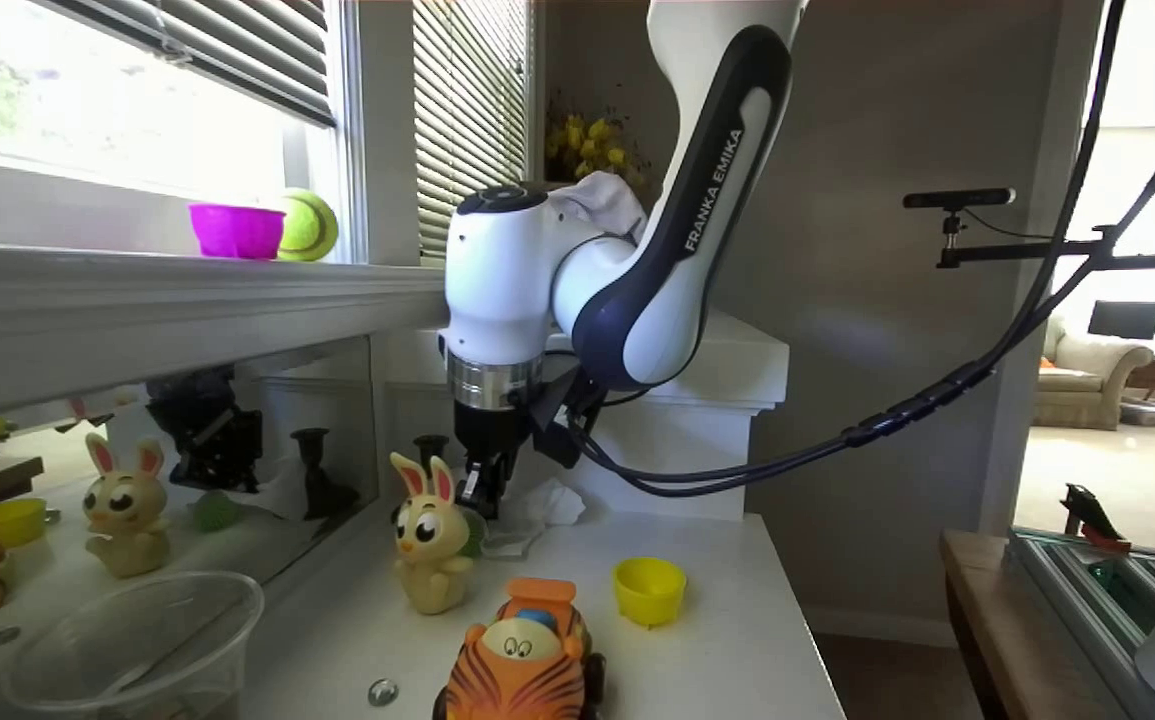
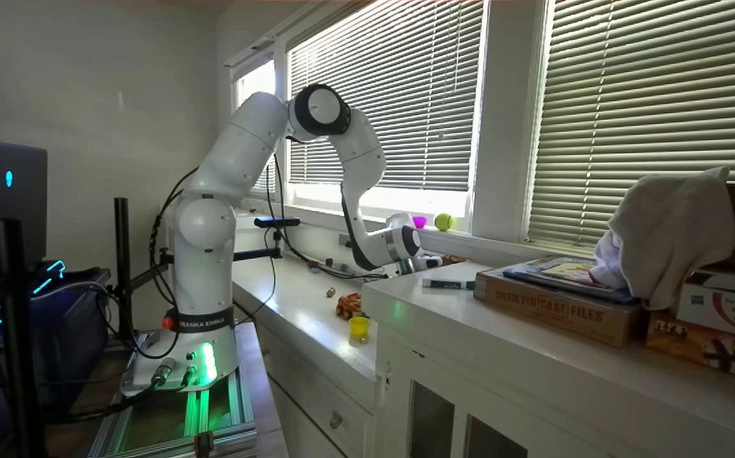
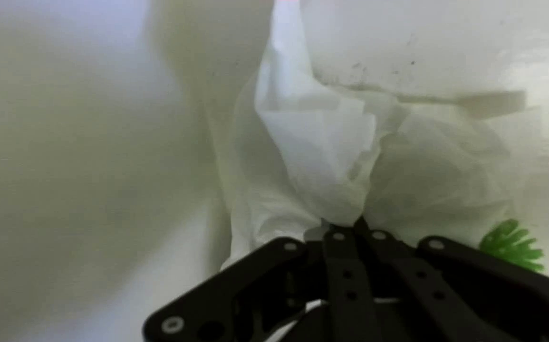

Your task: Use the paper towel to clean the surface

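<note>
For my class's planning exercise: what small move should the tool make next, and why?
Probably drag the towel gently over the dark specks: the tool is shut on the towel, which seems to touch the counter, and the wrist view shows the specks just past the towel's edge.

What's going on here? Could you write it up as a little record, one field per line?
Job: clean the surface with the paper towel
Gripper (robot's hand): shut on the paper towel
Surface: flat white countertop
Toys on it: rabbit, tiger-striped car
Also on it: yellow cup
Windowsill: magenta cup, tennis ball
Wiping progress: can't tell
</note>
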You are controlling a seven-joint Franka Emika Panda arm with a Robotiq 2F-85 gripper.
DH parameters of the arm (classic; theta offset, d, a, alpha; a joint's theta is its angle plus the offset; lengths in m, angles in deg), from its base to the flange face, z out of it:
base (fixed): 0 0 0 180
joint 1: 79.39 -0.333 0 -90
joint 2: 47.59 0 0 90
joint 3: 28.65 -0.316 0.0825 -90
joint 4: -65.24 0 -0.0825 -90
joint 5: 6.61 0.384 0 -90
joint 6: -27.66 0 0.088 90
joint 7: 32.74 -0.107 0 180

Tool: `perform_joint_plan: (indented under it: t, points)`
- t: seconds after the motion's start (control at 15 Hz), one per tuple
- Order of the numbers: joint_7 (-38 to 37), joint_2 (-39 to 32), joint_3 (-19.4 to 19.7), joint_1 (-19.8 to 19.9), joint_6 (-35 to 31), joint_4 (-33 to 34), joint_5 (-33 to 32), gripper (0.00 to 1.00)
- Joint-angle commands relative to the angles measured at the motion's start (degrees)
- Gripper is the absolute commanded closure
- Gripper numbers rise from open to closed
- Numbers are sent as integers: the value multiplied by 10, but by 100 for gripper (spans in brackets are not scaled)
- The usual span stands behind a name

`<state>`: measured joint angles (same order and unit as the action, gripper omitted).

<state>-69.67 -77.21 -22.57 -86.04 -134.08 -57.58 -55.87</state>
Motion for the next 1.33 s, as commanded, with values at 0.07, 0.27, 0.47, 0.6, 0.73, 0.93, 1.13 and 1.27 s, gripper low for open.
perform_joint_plan:
  t: [0.07,0.27,0.47,0.6,0.73,0.93,1.13,1.27]
  points:
    - [-19,-50,17,-6,-7,55,-9,100]
    - [-16,-50,6,-2,-14,56,0,100]
    - [7,-39,-13,13,-7,38,17,100]
    - [22,-29,-23,23,-5,23,24,100]
    - [47,-13,-44,42,-1,5,40,100]
    - [103,6,-87,81,13,-19,78,100]
    - [143,18,-33,26,13,-29,133,100]
    - [105,22,-31,26,23,-25,91,100]
